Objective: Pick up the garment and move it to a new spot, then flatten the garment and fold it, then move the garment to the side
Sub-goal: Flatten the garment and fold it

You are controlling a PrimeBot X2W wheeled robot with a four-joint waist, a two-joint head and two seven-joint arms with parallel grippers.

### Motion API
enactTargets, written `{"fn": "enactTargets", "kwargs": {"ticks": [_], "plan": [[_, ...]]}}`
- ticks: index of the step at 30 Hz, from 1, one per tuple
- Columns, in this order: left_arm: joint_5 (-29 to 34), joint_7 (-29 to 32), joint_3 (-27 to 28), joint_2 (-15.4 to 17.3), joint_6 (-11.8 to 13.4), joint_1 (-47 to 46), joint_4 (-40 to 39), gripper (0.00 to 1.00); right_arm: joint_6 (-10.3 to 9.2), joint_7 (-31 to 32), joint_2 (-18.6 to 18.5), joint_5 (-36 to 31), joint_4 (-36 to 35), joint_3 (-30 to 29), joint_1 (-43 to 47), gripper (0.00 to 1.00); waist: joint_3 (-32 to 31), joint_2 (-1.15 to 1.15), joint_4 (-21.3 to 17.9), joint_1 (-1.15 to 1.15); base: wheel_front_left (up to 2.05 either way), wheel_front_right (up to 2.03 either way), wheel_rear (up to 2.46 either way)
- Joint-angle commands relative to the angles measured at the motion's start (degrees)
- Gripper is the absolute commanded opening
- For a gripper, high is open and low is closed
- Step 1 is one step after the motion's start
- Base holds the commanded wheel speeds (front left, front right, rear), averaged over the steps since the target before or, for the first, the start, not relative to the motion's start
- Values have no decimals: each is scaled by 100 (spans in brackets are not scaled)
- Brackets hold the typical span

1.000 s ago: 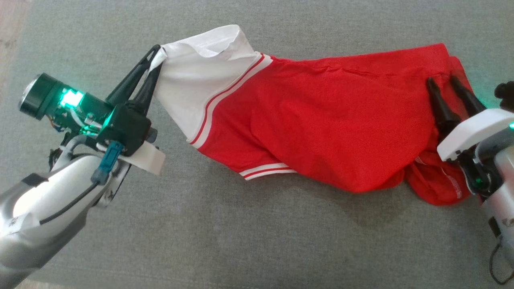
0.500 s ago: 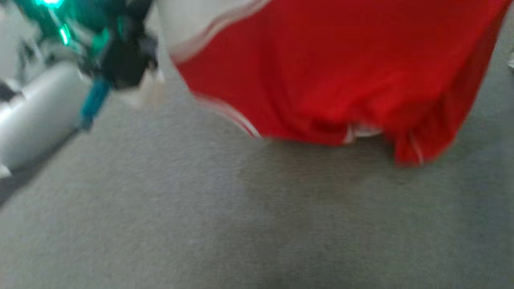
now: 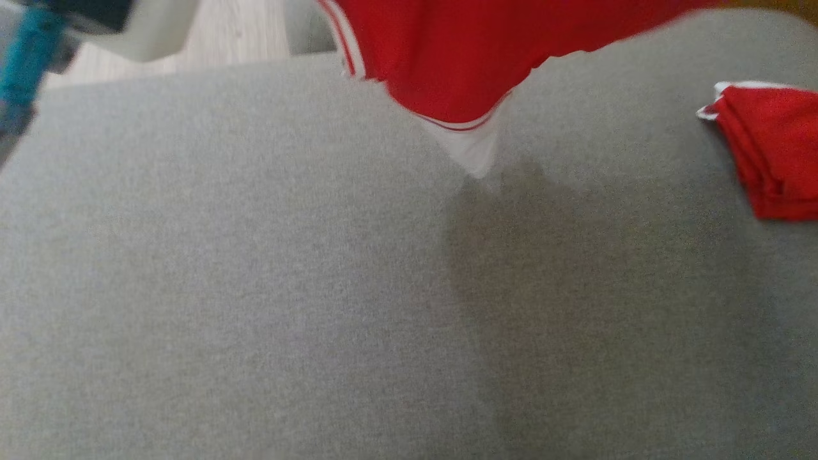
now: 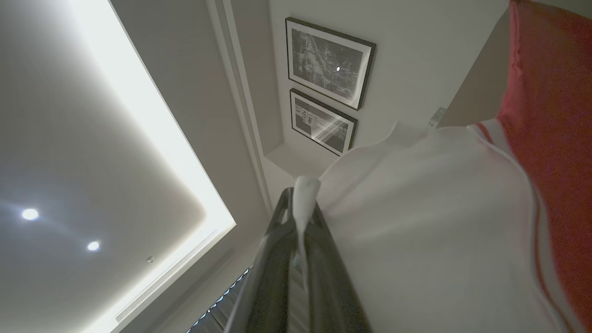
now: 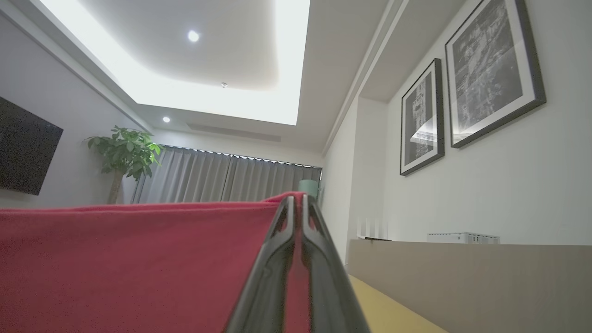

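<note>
The garment, red mesh with red-and-white striped trim and a white corner hanging lowest, dangles above the grey cushion at the top of the head view and throws a shadow under it. In the left wrist view my left gripper is shut on a pinch of the garment's white panel, raised toward the ceiling. My right gripper is shut on the garment's red top edge, which stretches away to the left. A blue connector and white bracket of my left wrist show at the head view's top left.
A second, nearly all-red folded cloth with a white corner lies on the cushion at the right edge. Pale wooden floor shows beyond the cushion's far edge. Framed pictures hang on the wall.
My right gripper has shut on the garment's red edge. Both arms have lifted the garment off the cushion, where it lay spread out. The head camera has also shifted.
</note>
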Motion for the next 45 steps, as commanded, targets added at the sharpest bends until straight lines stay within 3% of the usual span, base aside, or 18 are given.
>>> {"fn": "enactTargets", "kwargs": {"ticks": [1,9,14,18,22,25,29,31,36,38,45], "plan": [[18,-3,431,314,-13,-350,-153,0,-4,108,-162,-43,-278,-93,25,0,-213,0,-13,1,0,0,0],[105,-3,527,401,-456,-703,-31,0,-4,619,-46,-256,-388,84,-94,0,-279,0,101,1,0,0,0],[77,71,334,259,-1043,-1110,839,0,-4,967,93,-279,-161,599,-395,0,202,0,180,1,0,0,0],[330,65,127,88,-1316,-1540,1641,0,-4,947,299,-345,201,870,-838,0,714,0,195,1,0,0,0],[553,31,76,-58,-1312,-1925,2071,0,-4,761,473,-471,550,947,-1221,0,1042,0,199,1,0,0,0],[786,5,106,-168,-1127,-2312,2319,0,-4,440,568,-651,848,981,-1603,0,1265,0,212,1,0,0,0],[946,-1,178,-193,-903,-2522,2087,0,-4,147,585,-858,1092,966,-1859,0,1438,0,262,1,0,0,0],[824,-2,183,-153,-1010,-2351,1845,0,-4,76,553,-893,1201,990,-1824,0,1480,0,305,1,0,0,0],[441,-3,207,127,-1139,-1495,1266,0,-4,-17,428,-918,1387,1044,-1442,0,1581,0,435,1,0,0,0],[15,-3,284,170,-1157,-890,1125,0,-4,-33,380,-912,1417,1041,-1162,0,1576,0,506,1,0,0,0],[-731,-3,396,401,-823,1540,-386,0,-4,-43,328,-754,988,632,478,0,1455,0,617,1,0,0,0]]}}
